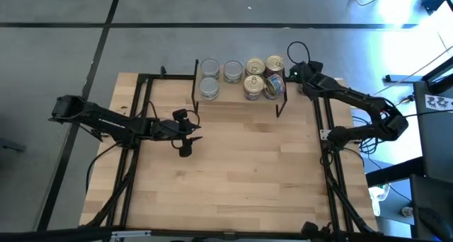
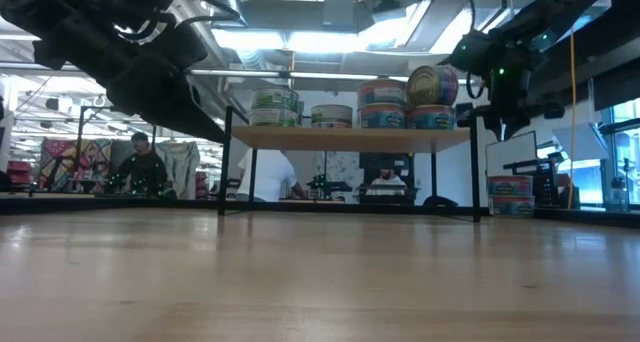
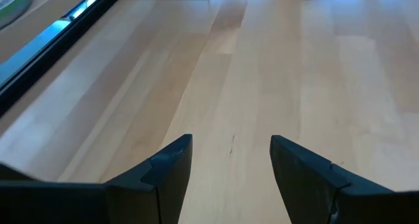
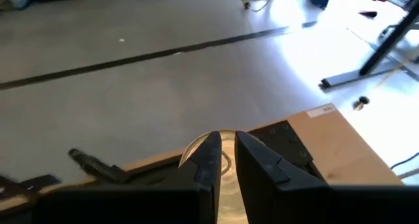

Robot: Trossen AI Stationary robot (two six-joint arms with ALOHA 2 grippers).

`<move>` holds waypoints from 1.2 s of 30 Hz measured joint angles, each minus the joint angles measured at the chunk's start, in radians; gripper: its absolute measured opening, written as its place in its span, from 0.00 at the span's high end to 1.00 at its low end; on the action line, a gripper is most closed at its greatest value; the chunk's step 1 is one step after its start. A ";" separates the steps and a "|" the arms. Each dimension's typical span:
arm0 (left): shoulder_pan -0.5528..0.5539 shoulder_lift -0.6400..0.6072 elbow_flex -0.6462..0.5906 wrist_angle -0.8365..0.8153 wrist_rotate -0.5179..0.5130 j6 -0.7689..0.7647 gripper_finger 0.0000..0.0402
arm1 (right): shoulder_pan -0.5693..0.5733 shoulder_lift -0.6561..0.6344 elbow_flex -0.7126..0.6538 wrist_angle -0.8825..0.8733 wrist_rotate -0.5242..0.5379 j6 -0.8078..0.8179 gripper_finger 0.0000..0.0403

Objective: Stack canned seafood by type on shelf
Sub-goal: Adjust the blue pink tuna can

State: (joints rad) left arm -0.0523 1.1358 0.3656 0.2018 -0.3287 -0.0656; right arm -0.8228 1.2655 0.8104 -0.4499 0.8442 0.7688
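Observation:
The shelf (image 1: 231, 91) (image 2: 350, 138) stands at the table's far middle on black legs. On it are silver-lidded tins (image 1: 209, 87) at its left and gold-lidded tins (image 1: 255, 66) at its right, partly stacked two high (image 2: 382, 102). One gold-lidded tin (image 2: 432, 85) (image 1: 272, 85) sits tilted on the rightmost lower tin, leaning on the stack beside it. My right gripper (image 1: 289, 73) (image 4: 224, 152) is shut and holds nothing. It hovers just off the shelf's right end, with a gold lid (image 4: 226, 160) showing beyond its fingers. My left gripper (image 1: 190, 136) (image 3: 230, 152) is open above bare table, left of centre.
Black frame rails (image 1: 145, 107) run along both sides of the wooden tabletop (image 1: 241, 171), whose middle and near part lie bare. Cables hang behind the right arm (image 1: 368, 107). Beyond the far edge, people sit at desks (image 2: 140, 167).

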 joint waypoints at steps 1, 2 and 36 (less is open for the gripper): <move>0.000 0.000 0.000 -0.007 -0.007 -0.001 0.49 | 0.001 -0.014 0.000 -0.002 -0.008 -0.021 0.88; 0.000 0.000 0.000 -0.011 -0.011 -0.002 0.49 | 0.005 -0.030 0.000 -0.002 -0.014 -0.045 0.88; 0.000 0.000 0.000 0.019 -0.014 0.016 0.49 | 0.439 -0.340 0.212 -0.320 -0.632 -0.399 0.22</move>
State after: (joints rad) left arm -0.0521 1.1358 0.3656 0.2207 -0.3428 -0.0498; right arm -0.3842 0.9254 1.0225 -0.7701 0.2127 0.3702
